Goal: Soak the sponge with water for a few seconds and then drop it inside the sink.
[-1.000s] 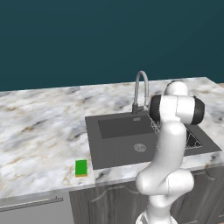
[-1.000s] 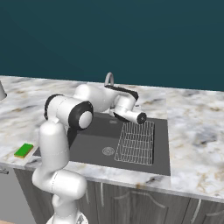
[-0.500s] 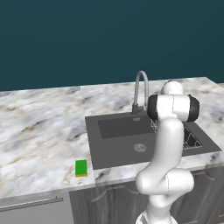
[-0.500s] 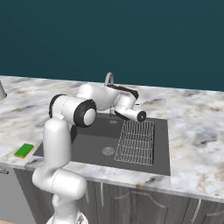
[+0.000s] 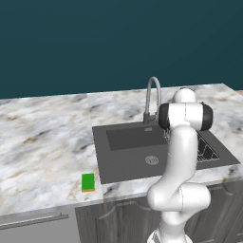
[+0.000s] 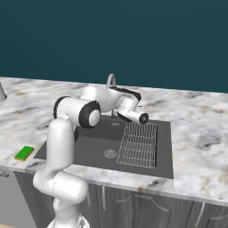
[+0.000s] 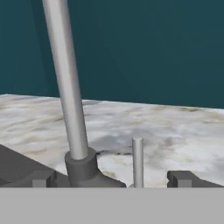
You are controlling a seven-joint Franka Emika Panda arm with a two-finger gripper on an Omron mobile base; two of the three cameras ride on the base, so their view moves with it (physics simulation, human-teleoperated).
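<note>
The sponge [image 5: 88, 182] lies flat on the marble counter [image 5: 42, 142], just beside the front left corner of the sink [image 5: 128, 159], and I am well apart from it. The sink's wire rack [image 6: 139, 144] fills its right half, with the round drain [image 6: 110, 153] left of that. My gripper [image 7: 111, 178] hangs at the back rim of the sink, fingers [image 7: 42, 178] spread wide and empty, the faucet's thin lever [image 7: 138, 159] standing between them and the faucet [image 7: 70, 100] itself just left of it.

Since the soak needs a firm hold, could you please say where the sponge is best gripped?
Probably from above, across its two long sides: the sponge lies flat on the counter left of the sink, green face up, with bare counter on both long sides.
</note>
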